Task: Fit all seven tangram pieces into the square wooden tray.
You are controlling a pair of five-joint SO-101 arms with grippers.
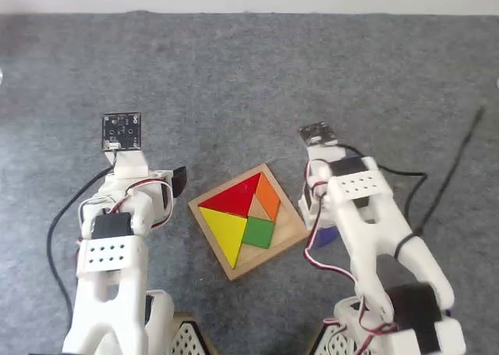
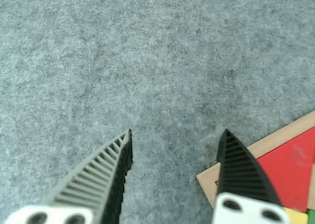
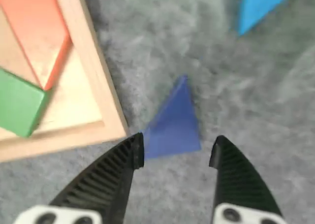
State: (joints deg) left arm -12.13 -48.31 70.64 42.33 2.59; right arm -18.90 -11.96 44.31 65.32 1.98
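Right hand [image 3: 179, 137] open, straddling the dark blue triangle [image 3: 173, 118], which lies flat on the table [image 3: 256, 86] just beside the tray [image 3: 96, 76] rim. Piece looks light, rigid, smooth wood; thin, so pinch low across straight edges. Left hand [image 2: 177, 131] open, beside tray corner.

- Left gripper [image 2: 177, 134] hangs over the grey felt tabletop [image 2: 147, 51]; jaws apart, felt showing between them.
- Corner of the wooden tray [image 2: 266, 144] sits just beside one jaw.
- Red piece [image 2: 290, 170] lies in the tray, with a sliver of yellow piece [image 2: 295, 217] adjoining it.
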